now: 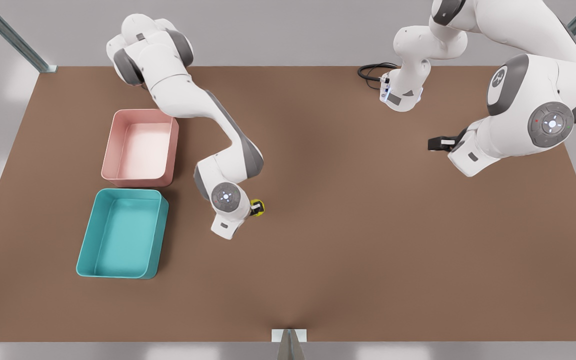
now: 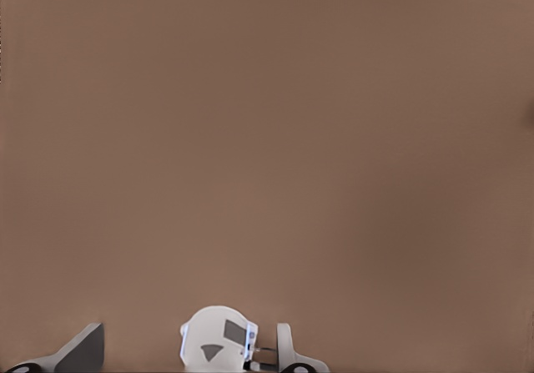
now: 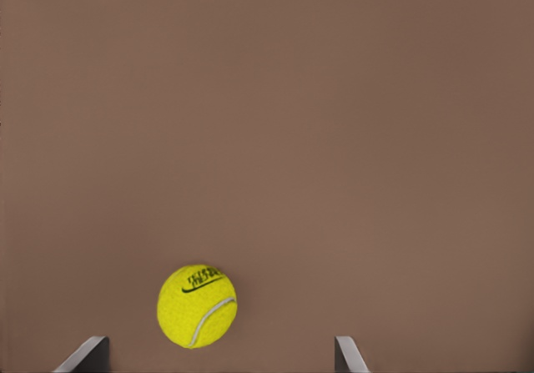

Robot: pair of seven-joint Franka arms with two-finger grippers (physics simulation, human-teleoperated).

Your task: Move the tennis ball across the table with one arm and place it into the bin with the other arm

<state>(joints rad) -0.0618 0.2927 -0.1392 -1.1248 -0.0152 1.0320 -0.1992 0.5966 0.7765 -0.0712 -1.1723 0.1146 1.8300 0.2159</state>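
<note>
hovering high over the tennis ball [image 1: 257, 207], the right pincer [image 1: 255, 208] sits near the middle of the tabletop [image 1: 348, 260], a little toward the front view's left. in the right wrist view the ball [image 3: 197, 305] rests on the brown surface between the two fingertips [image 3: 86, 354], nearer one of them, with a clear gap on each side — the pincer is spread wide and grips nothing.

judging by how things lie, the ball is already on the bin's half of the tabletop, so the crossing looks done; what is left is the grasp, the lift and the drop into the teal bin [image 1: 122, 233], which stands near, at the front view's left, below the pink tub [image 1: 140, 145]. the teal bin holds nothing.

the left pincer [image 1: 438, 143] waits well apart at the front view's right; whether it is spread or closed i cannot tell.

the front view gives the layout of arms and tubs but the wrist covers much of the ball; the right wrist view shows the ball's logo, its seam and the gaps at the fingers. the left wrist view adds bare tabletop [image 2: 267, 139] and that arm's base.
</note>
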